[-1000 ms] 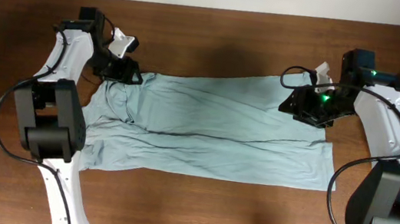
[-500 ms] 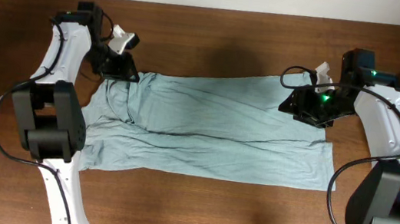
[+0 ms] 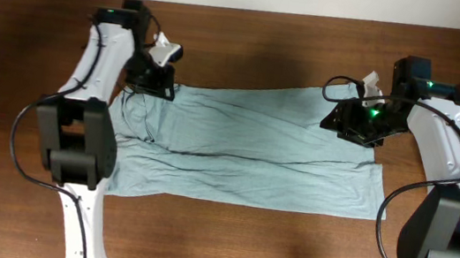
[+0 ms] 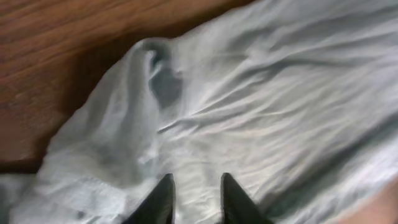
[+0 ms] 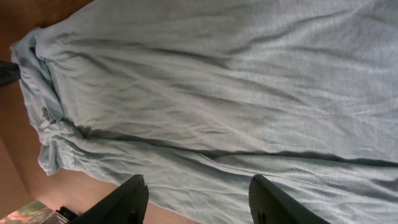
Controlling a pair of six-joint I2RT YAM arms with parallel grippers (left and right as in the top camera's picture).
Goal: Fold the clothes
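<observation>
Grey-blue pair of trousers (image 3: 245,153) is lying spread on the table (image 3: 215,243) for folding. Right gripper (image 5: 198,183) is hovering open, empty; left gripper (image 4: 196,177), barely parted at its far corner, hold unclear.

You see the wrinkled pale trousers (image 5: 217,93) filling the view, brown table (image 5: 12,155) at its left edge, and the right gripper (image 5: 202,202), dark fingers (image 5: 134,199) spread, over it.
</observation>
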